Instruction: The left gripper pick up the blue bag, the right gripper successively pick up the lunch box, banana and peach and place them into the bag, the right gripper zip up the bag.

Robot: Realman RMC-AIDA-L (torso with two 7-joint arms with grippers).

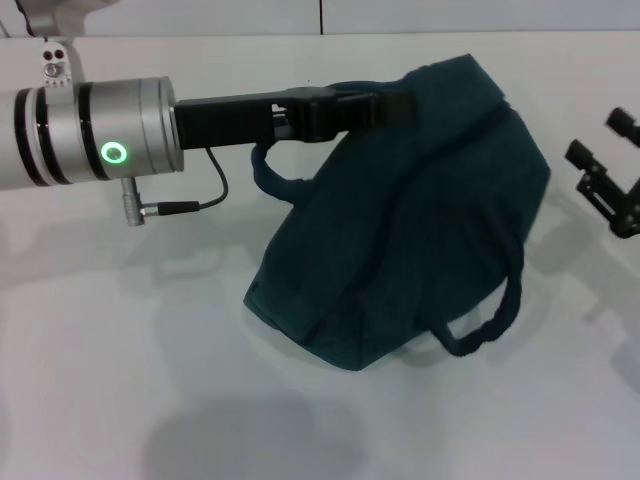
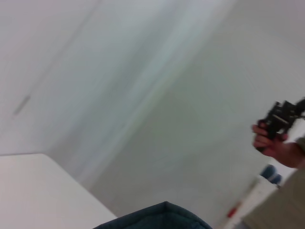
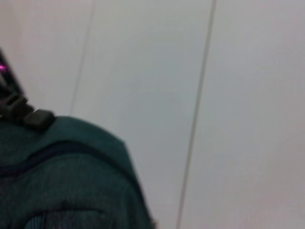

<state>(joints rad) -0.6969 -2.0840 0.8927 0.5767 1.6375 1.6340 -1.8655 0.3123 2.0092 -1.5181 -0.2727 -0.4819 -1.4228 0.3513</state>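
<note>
The blue bag (image 1: 420, 220) sits slumped on the white worktop (image 1: 120, 330), toward its far edge and right of the middle. Its base rests on the surface while its upper part is drawn up and toward the far edge. One padded loop handle (image 1: 485, 325) hangs down over the side nearer the robot and lies against the worktop; the other handle (image 1: 275, 178) loops down just below the left tool.

The left tool (image 1: 385, 105) reaches in from the left side, the arm lying level above the worktop, and its black tip is pressed into the top fabric of the bag. It appears clamped on the fabric at the bag's upper edge, though the fingers are mostly hidden by the cloth. In the right wrist view a black finger (image 3: 28, 117) rests on the dark teal cloth at the top of the bag (image 3: 66, 181).

The right tool (image 1: 610, 185) hangs near the right edge of the worktop, well apart from the bag and touching nothing. Its dark fingers stand spread apart with nothing between them.

The left wrist view shows mostly pale wall, with a corner of the bag (image 2: 162, 219), a stretch of worktop (image 2: 38, 191) and a person's hand holding a black object.
</note>
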